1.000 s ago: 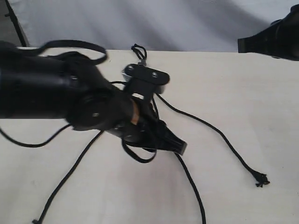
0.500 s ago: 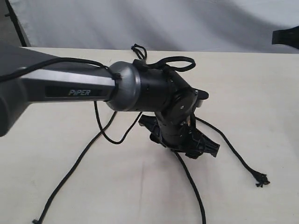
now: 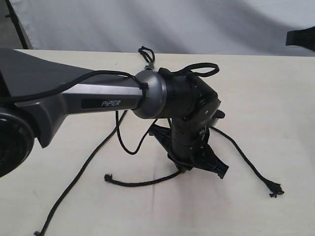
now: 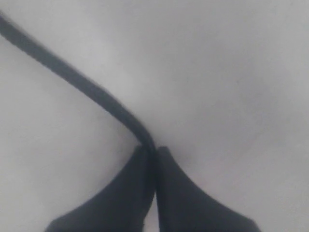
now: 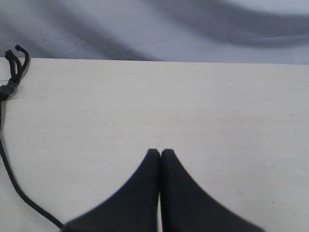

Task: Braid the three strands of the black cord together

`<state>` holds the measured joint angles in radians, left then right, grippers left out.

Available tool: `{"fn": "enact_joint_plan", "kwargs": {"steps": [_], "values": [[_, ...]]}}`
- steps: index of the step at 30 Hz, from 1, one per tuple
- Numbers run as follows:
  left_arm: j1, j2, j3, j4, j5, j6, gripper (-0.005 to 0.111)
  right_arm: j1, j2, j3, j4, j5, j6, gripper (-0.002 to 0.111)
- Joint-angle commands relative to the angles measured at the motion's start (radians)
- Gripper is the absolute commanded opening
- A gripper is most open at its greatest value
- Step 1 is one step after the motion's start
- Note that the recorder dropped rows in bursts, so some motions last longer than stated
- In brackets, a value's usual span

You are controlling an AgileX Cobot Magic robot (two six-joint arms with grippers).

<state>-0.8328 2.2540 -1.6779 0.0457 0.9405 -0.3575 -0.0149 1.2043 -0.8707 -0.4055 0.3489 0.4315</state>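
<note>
The black cord's small knot with its short loop (image 3: 145,53) lies at the table's far edge; the right wrist view shows the same loop (image 5: 16,58) and a grey clip (image 5: 8,90). My left gripper (image 3: 189,168) points down at the table, shut on the middle strand (image 4: 72,77). This strand trails left to a knotted tip (image 3: 108,177). The right strand (image 3: 246,160) ends in a frayed tip (image 3: 274,189). The left strand (image 3: 74,184) runs to the front edge. The arm hides where the strands meet. My right gripper (image 5: 160,152) is shut on nothing, away from the cord.
A smooth arm cable (image 3: 129,146) hangs in a loop under the left arm, and another loop (image 3: 202,69) sits on its wrist. The pale table (image 3: 275,98) ends at a grey cloth backdrop (image 3: 197,24). Part of the right arm (image 3: 300,38) shows top right.
The left arm has swung right and turned down. The middle strand, which ran to the front edge, now lies pulled leftward with its tip on the table.
</note>
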Motion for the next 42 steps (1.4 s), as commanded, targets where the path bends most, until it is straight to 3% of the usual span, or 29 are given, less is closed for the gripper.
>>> {"fn": "enact_joint_plan", "kwargs": {"steps": [1,6,11,15,19,28,35,42], "values": [[-0.003,0.012,0.012,0.008,0.077,0.047,0.001,-0.004,0.002,0.001,0.006,-0.018,0.003,0.000],[-0.003,-0.071,0.012,0.131,0.141,0.042,0.001,-0.004,0.002,0.001,0.006,-0.018,0.003,0.000],[0.010,-0.184,0.014,0.357,0.281,0.032,0.001,-0.004,0.002,0.001,0.006,-0.018,0.003,0.000],[0.088,-0.244,0.062,0.460,0.281,-0.010,0.001,-0.004,0.002,0.001,0.006,-0.018,0.003,0.000],[0.211,-0.311,0.195,0.459,0.281,-0.031,0.001,-0.004,0.002,0.001,0.006,-0.018,0.003,0.000],[0.418,-0.364,0.553,0.438,-0.114,-0.068,0.001,-0.004,0.070,0.001,0.006,-0.057,0.003,0.000],[0.423,-0.364,0.731,0.388,-0.399,-0.065,0.001,-0.004,0.104,0.001,0.006,-0.080,0.003,0.000],[0.399,-0.364,0.784,0.183,-0.422,0.028,0.001,-0.004,0.104,0.001,0.044,-0.082,-0.001,0.000]]}}
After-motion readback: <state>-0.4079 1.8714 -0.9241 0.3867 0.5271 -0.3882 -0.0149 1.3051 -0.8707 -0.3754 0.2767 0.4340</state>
